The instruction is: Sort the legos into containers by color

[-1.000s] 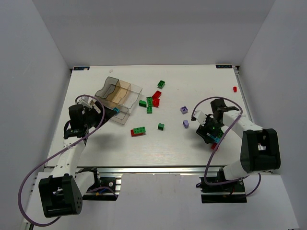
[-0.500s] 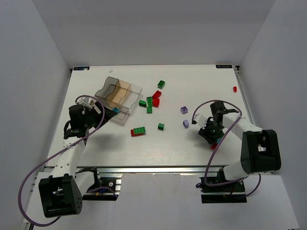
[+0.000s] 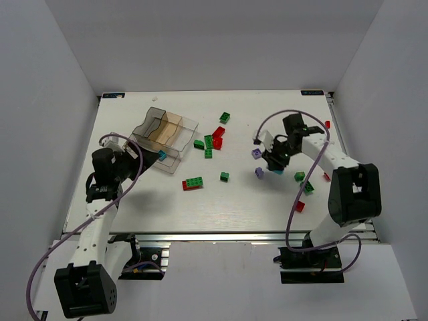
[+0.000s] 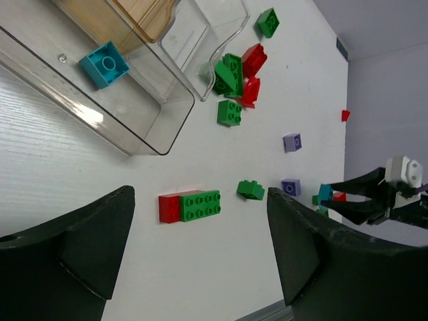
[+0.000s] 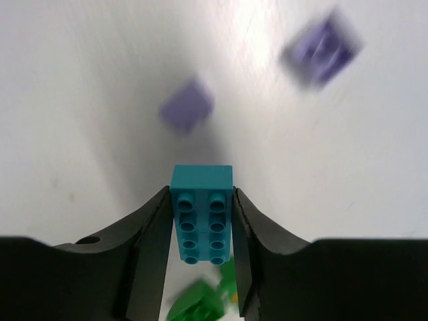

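My right gripper (image 3: 275,164) is shut on a cyan brick (image 5: 201,214) and holds it above the table. Two light purple bricks (image 3: 256,153) (image 3: 259,172) lie just left of it and show blurred in the right wrist view (image 5: 187,105). My left gripper (image 4: 200,247) is open and empty, just in front of the clear tray (image 3: 167,127). One cyan brick (image 4: 104,63) lies in the tray's nearest compartment. A joined red-and-green brick (image 4: 190,206) and a small green brick (image 4: 251,190) lie in the middle of the table.
A cluster of green and red bricks (image 3: 212,140) lies right of the tray. A green brick (image 3: 225,118) lies further back. Green bricks (image 3: 304,182) and red bricks (image 3: 299,206) lie at the right front. A small red brick (image 3: 328,124) is near the right edge.
My right gripper has lifted the cyan brick from the right front and carried it back and left, beside the purple bricks. My left arm has drawn back slightly.
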Tool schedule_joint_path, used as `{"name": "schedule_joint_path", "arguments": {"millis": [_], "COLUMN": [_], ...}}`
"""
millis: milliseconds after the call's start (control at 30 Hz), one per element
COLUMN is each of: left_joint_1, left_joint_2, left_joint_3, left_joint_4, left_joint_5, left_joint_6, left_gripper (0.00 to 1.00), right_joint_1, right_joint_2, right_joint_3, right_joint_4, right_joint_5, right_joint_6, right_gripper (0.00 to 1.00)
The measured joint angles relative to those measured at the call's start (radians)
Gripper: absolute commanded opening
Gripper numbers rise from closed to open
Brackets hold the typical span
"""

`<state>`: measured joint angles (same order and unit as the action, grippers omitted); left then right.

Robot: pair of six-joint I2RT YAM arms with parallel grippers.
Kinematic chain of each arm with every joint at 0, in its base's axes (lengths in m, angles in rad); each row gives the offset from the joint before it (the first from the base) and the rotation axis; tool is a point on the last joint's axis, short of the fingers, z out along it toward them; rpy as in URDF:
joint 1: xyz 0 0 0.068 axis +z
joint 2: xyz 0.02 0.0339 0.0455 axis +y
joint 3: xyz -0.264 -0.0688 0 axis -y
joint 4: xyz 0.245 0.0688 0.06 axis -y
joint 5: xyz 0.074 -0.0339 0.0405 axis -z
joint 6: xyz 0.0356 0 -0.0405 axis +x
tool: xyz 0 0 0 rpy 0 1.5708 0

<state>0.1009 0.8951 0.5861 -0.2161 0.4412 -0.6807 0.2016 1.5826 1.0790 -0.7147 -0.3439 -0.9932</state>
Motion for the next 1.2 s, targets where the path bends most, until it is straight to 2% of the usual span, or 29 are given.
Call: {"name": "schedule_joint_path", "arguments": {"millis": [200,333,367,400,567,700,867,1000,1200], "left_joint_1": [0.0,0.0,0.0,0.0,0.0,0.0,0.0,0.0,0.0], "left_joint_2": [-0.071,-0.116,-0.13,-0.145,-0.211,-0.228,-0.216,-0.217,-0.214], "left_joint_3": [0.0,-0.006,-0.01,-0.016,-0.024,-0.012,0.024,0.038,0.053], "left_joint_4": [-0.002,0.0,-0.001,-0.001,-0.031,-0.089,-0.178,-0.223,-0.285], "left_joint_5": [-0.029,-0.053,-0.06,-0.065,-0.108,-0.121,-0.121,-0.113,-0.1], "left_joint_6": [-0.045,-0.095,-0.11,-0.125,-0.179,-0.185,-0.18,-0.175,-0.156], "left_gripper": [0.89,0.88,0.88,0.88,0.88,0.88,0.88,0.88,0.88], "right_joint_1": [0.142,0.274,0.309,0.335,0.452,0.494,0.545,0.588,0.615], "right_joint_2": [0.157,0.257,0.282,0.299,0.356,0.387,0.462,0.57,0.723], "right_joint_3": [0.301,0.437,0.459,0.465,0.404,0.337,0.333,0.397,0.578], "right_joint_4": [0.079,0.248,0.33,0.412,0.908,1.245,1.496,1.605,1.6], "right_joint_5": [-0.213,-0.324,-0.347,-0.368,-0.446,-0.437,-0.357,-0.287,-0.222], "right_joint_6": [0.05,0.156,0.196,0.24,0.521,0.694,0.83,0.907,0.956], "right_gripper": [0.13,0.11,0.04,0.02,0.0,0.0,0.0,0.0,0.0]}}
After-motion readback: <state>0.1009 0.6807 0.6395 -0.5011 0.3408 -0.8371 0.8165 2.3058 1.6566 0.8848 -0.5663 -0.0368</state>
